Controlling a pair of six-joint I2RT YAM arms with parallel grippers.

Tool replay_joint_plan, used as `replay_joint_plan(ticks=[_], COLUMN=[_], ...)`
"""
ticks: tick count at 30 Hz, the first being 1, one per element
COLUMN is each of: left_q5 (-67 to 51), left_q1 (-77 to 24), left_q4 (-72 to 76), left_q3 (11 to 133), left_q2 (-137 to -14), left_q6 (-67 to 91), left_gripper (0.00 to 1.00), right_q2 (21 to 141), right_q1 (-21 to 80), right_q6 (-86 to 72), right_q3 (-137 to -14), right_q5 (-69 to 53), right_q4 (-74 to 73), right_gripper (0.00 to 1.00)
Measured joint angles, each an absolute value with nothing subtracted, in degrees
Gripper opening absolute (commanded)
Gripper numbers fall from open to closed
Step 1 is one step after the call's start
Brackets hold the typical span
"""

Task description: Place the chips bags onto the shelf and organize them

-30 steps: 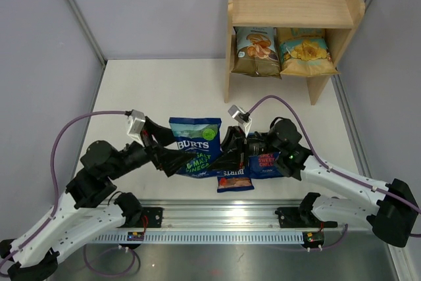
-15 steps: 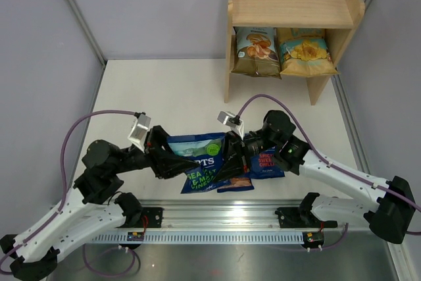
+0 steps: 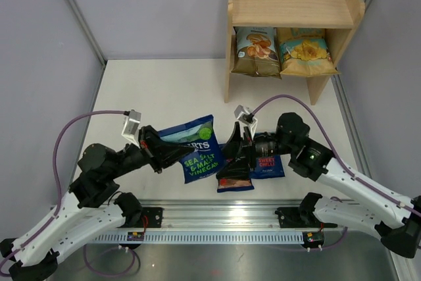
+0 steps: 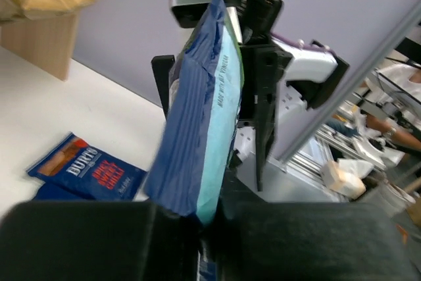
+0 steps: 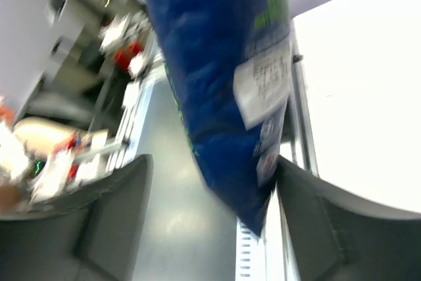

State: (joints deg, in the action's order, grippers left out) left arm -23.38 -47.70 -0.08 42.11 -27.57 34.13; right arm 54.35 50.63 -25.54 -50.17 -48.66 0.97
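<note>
A dark-blue BURTS sea-salt-and-vinegar chips bag (image 3: 197, 150) hangs well above the table, my left gripper (image 3: 164, 156) shut on its left end. In the left wrist view the same bag (image 4: 200, 123) stands edge-on out of the closed jaws (image 4: 207, 228). My right gripper (image 3: 235, 151) is open at the bag's right edge; its wrist view shows the bag (image 5: 220, 77) loose between spread fingers (image 5: 112, 215). Two more small BURTS bags (image 3: 235, 179) (image 3: 267, 164) lie flat under the right arm. The wooden shelf (image 3: 294, 6) stands at the back right.
The shelf's lower tier holds a tan-and-teal bag (image 3: 255, 51) and a light-blue-and-olive bag (image 3: 304, 51); its upper tier is bare. A metal rail (image 3: 223, 225) runs along the near table edge. Grey walls close in both sides.
My left gripper shut on the vinegar bag and my right gripper opened off it. The bag shifted left and tilted, and the right arm drew back to the right.
</note>
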Motion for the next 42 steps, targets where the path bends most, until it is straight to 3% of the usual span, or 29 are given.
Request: replay_joint_plan(ticks=[1,9,15,29,39,42], left_q5=[-21.9,-11.9,-4.1,3.4,3.9,3.8], left_q1=[-47.7,-47.7,-47.7,-47.8,-47.8,-47.9], left_q4=[0.3,5.0,16.9,51.3,56.7,55.0], left_q3=[41.9,40.9,35.4,22.3,21.9,21.9], left_q2=[-27.1,-26.9,-28.1,-41.2,-42.9,-43.0], left_q6=[34.8,41.0,50.2,71.7,76.2,77.1], left_gripper=[0.01,0.01,0.01,0.00,0.00,0.00], right_q2=[52.8,42.4,35.9,53.2,59.8,60.0], right_q1=[50.6,50.6,50.6,50.7,51.0,51.0], right_q6=[-25.7,-30.2,-40.9,-54.9,-57.0,-56.8], right_q3=[-50.0,-43.0,-27.1,-23.5,-28.0,-29.1], right_q5=[-45.8,-27.7,-20.0,-11.1,-8.2,-8.6], right_q4=[0.2,1.5,19.9,56.2,64.1,63.9], right_gripper=[0.99,0.99,0.93,0.82,0.77,0.68])
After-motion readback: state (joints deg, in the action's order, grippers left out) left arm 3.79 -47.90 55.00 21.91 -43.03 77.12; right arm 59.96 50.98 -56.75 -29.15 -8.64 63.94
